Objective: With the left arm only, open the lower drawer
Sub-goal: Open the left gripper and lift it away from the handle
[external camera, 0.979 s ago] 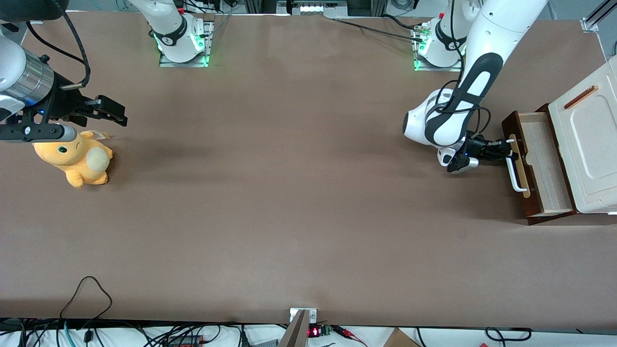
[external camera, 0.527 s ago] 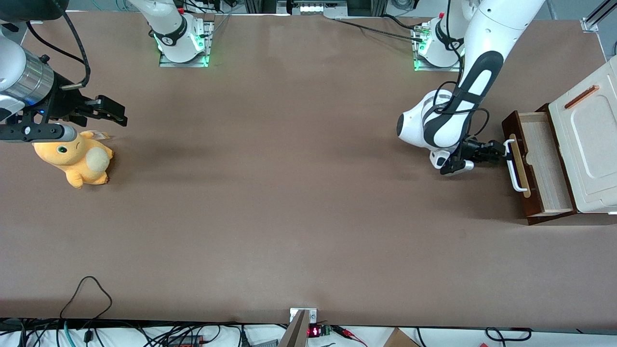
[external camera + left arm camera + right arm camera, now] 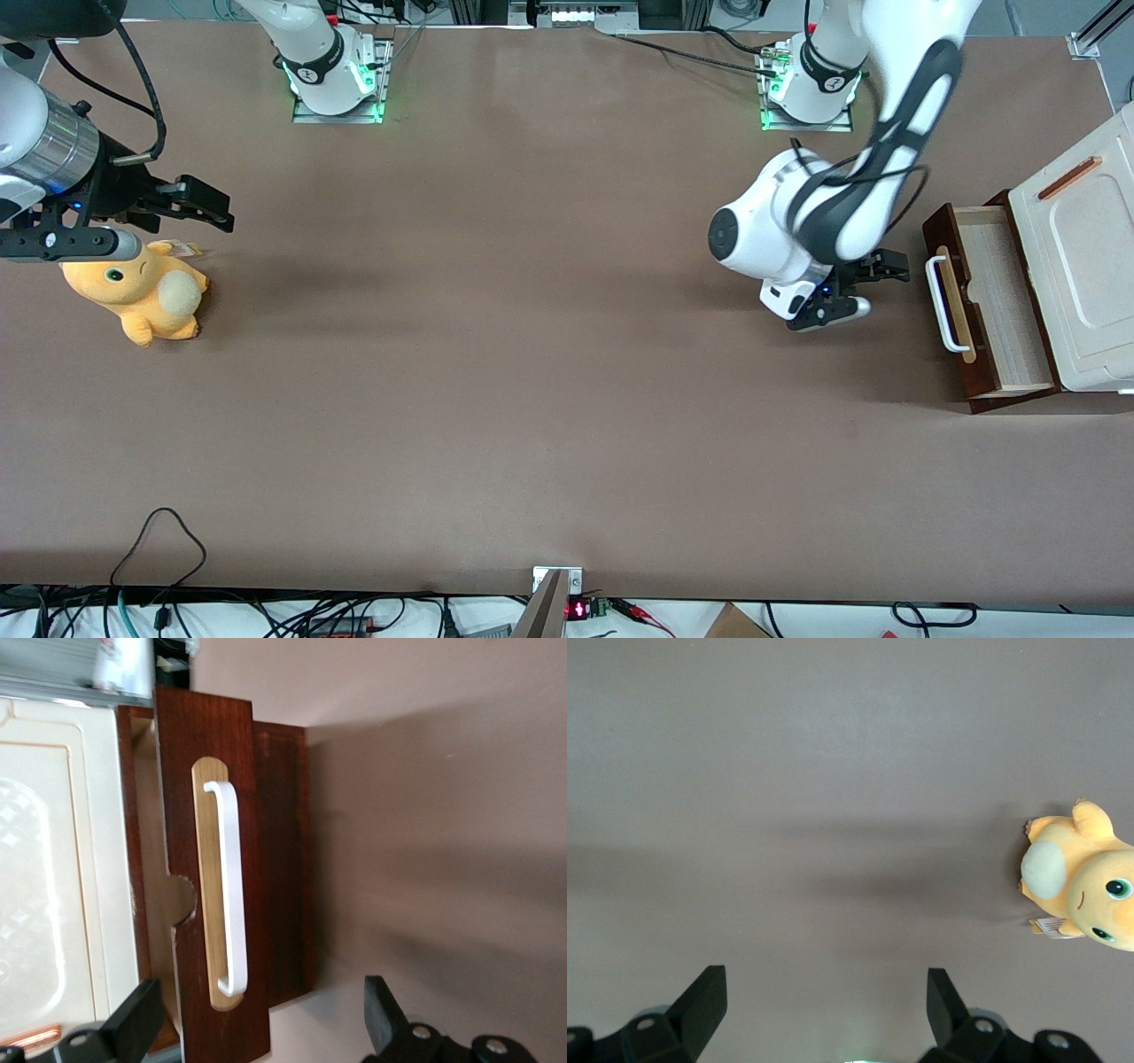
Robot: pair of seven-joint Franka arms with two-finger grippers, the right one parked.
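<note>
Our gripper hangs with its fingers spread wide and holding nothing, near the white handle but apart from it. In front of us the lower drawer stands pulled out from under the cream cabinet top, showing its pale inside.

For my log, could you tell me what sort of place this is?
Probably a robotics lab: arms bolted to a brown table, cables along its edge, the open tool near the pulled-out lower drawer.
</note>
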